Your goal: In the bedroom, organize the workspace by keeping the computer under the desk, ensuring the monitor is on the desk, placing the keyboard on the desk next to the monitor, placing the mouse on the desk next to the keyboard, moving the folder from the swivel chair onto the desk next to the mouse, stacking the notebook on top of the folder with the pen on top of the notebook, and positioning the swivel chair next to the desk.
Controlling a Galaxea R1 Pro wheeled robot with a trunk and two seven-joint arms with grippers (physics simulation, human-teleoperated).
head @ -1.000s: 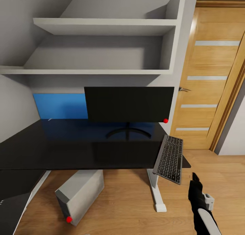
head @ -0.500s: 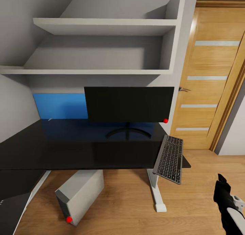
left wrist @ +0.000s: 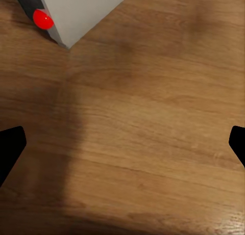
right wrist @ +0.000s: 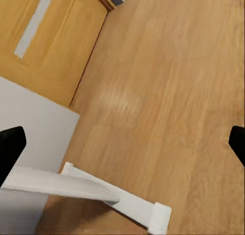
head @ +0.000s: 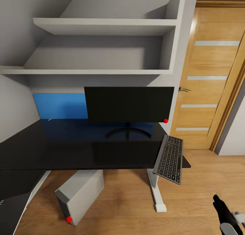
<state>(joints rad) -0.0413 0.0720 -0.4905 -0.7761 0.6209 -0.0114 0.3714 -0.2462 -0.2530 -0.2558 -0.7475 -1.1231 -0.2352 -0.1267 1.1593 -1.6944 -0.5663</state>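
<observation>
Right claw [head: 221,208] low near the floor, off the desk's right end, well apart from everything; in the right wrist view its two black fingertips [right wrist: 11,143] sit at opposite borders with bare floor between, so jaws wide, holding nothing. Left claw [left wrist: 122,148] likewise spread wide over plank floor [left wrist: 153,118], nothing gripped; the corner of the computer [left wrist: 76,10] with its red light lies just ahead of it. Computer [head: 80,196] lies tilted on the floor under the desk's front edge, partly poking out, so it probably counts as stowed but looks untidy. Desk [head: 68,146] carries the monitor [head: 128,103] upright toward its back right corner, stand planted on the top, so that step reads as met. Keyboard [head: 169,158] sits at the right end, slanted and hanging over the edge and front corner; judged precarious, likely to slide off if nudged, and likely wanting a push further onto the top. White desk leg [right wrist: 92,191] stands near the right claw. Mouse, folder, notebook, pen, chair not spotted here. Wooden door [head: 207,78] to the right
</observation>
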